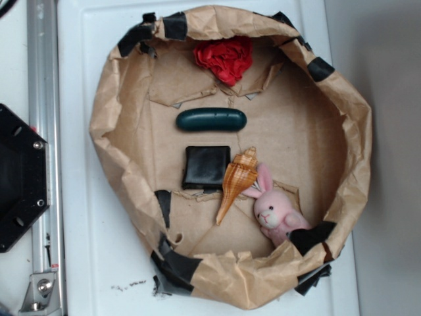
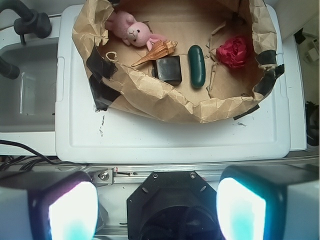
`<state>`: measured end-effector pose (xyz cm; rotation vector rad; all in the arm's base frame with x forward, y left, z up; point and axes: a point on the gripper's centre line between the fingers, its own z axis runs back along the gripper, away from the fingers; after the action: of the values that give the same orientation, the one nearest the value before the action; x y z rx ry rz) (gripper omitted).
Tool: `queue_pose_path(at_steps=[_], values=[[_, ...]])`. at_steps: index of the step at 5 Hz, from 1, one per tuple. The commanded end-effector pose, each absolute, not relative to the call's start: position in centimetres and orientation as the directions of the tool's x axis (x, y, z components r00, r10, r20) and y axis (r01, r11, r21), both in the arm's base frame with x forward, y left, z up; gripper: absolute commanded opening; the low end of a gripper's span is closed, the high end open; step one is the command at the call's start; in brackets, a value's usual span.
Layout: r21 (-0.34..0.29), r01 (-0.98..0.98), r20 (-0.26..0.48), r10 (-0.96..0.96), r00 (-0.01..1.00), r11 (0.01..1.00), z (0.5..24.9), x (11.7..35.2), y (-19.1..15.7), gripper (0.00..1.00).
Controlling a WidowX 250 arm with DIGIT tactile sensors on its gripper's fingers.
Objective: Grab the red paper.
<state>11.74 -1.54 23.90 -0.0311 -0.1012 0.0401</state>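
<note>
Right now your gripper (image 2: 157,205) hangs well short of the brown paper wall (image 2: 165,97), jaws spread, holding nothing. Beyond that wall, the red paper (image 2: 233,51) sits past the green capsule (image 2: 197,66); clear the wall, then descend.

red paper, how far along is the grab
Nothing looks done yet. The red paper sits untouched against the brown paper wall, behind the green oblong. The pincer is open and empty, hanging back over the robot's base, outside the enclosure. Still left: moving over the wall, coming down on the paper and closing.
</note>
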Motion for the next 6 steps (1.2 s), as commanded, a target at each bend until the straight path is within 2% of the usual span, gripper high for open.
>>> queue_pose_path(at_steps=[1,2,3,4,5,6], values=[[-0.033,-0.038,0.1,0.042,0.994,0.999,23.9,11.7,-1.5,1.0],[0.11,0.125,0.186,-0.144,0.972,0.986,21.7,16.7,1.6,1.0],[0.191,0.311,0.26,-0.354,0.898,0.931,19.1,21.9,2.8,1.0],[0.2,0.462,0.29,-0.502,0.815,0.864,15.7,25.3,3.4,1.0],[0.191,0.457,0.355,-0.495,0.793,0.869,13.3,26.9,3.7,1.0],[0.191,0.457,0.355,-0.495,0.793,0.869,13.3,26.9,3.7,1.0]])
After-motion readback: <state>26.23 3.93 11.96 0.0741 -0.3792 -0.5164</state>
